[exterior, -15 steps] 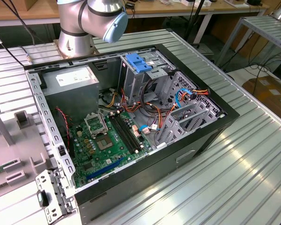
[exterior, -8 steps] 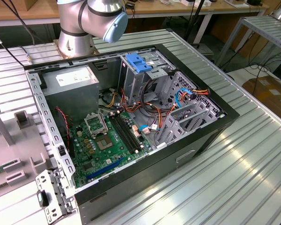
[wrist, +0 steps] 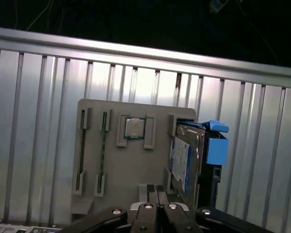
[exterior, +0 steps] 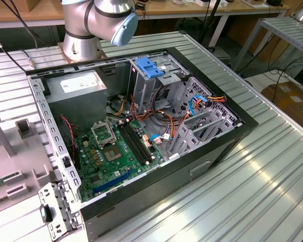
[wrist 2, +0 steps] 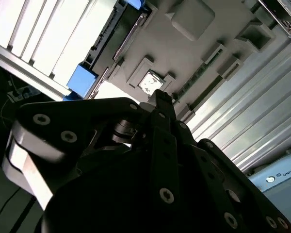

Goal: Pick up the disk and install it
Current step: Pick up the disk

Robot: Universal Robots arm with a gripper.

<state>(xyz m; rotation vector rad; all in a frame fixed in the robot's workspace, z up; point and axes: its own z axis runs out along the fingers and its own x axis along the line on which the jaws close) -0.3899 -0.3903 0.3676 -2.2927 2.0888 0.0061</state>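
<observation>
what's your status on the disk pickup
Hand shut, empty, at the grey tray edge. Disk on edge in its tray slot, not yet gripped. Slot rib close beside the disk.

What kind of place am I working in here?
Probably a robotics lab bench for computer assembly: an open desktop computer case on a ribbed metal table, with the robot arm's base beside it.

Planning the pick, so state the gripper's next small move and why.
Probably shift the gripper across toward the disk. The disk stands on edge in an end slot of the grey holder, not yet gripped, and the gripper hovers beside it rather than over it.
</observation>
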